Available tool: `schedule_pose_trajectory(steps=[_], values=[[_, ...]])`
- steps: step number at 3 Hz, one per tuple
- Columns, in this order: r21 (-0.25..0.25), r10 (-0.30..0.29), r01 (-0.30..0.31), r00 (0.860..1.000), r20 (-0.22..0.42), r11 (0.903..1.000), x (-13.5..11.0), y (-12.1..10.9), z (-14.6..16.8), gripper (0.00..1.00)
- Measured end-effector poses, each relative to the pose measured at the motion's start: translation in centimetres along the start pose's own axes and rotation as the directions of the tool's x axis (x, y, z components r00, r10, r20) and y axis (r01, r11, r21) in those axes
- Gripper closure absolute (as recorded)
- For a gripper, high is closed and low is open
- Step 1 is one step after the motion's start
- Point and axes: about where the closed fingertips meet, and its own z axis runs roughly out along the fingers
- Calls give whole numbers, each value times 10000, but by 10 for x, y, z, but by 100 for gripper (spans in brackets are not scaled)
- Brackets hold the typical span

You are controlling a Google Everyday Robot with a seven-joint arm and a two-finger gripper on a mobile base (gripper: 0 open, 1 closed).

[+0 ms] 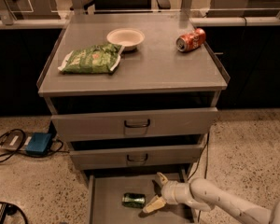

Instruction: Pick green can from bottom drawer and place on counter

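Sitting on the counter (163,69): chip bag (89,59), white bowl (125,37), red soda can (190,39). In the bottom drawer (107,195), under two part-open upper drawers (177,120), the green can (133,200) lies sideways, long axis left-right. The gripper (155,192) is just right of it, fingers spread.

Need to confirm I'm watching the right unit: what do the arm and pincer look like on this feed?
The arm is a smooth, rounded off-white tube, thicker toward the lower right corner. It narrows to a paler cylindrical wrist, then the pincer, over the bottom drawer beside the green can, with two slim cream-yellow fingers, spread open. No cables or markings show.
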Motion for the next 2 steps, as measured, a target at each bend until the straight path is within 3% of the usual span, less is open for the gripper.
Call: schedule_pose_trajectory(steps=[1, 2], values=[[-317, -44, 41, 9999, -101, 9995, 12, -3, 15, 0], [-100, -92, 79, 9906, -1365, 9999, 35, -5, 35, 0]])
